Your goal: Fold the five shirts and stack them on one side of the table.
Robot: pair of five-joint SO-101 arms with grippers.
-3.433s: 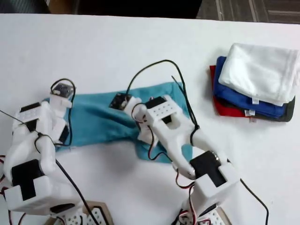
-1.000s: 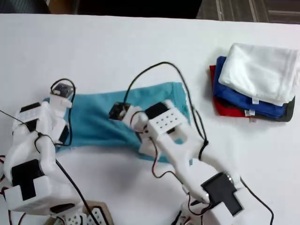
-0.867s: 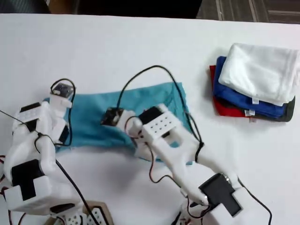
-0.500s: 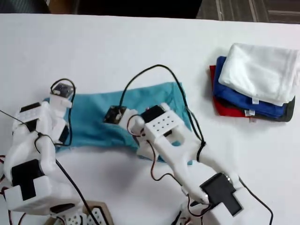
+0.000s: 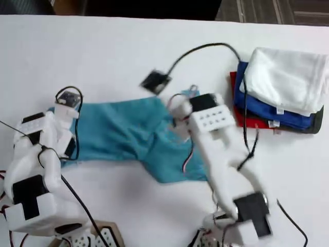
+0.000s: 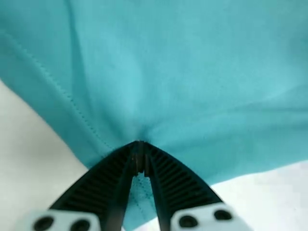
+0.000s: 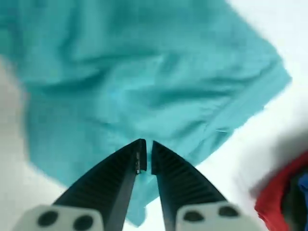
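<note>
Across the near half of the table (image 5: 128, 46) the teal shirt (image 5: 118, 128) lies stretched out as a long, rumpled band, only partly folded; its far-right end is bunched up beside the right arm, its other end sits under the left arm. From where I stand the left gripper (image 6: 139, 154) has its jaws pressed tight on the hem, the creases running straight into the tips; I'd say it is acting as an anchor, pinning that end so the cloth pulls taut instead of sliding. The right gripper (image 7: 145, 151) has its jaws drawn nearly together with a sliver of a gap, and it seems to be nipping a fold of the same shirt; the grip looks thin, so the cloth could slip out.

Over on the right side of the table sits the stack (image 5: 280, 90): a white shirt (image 5: 285, 77) on top, a blue one (image 5: 257, 105) beneath, a red one (image 5: 244, 119) and a dark one (image 5: 316, 123) at the bottom, all folded; the right arm's end is just beside it, well apart from the left arm. Four look done and the teal one is last; it wants another fold before it can go on the pile.
</note>
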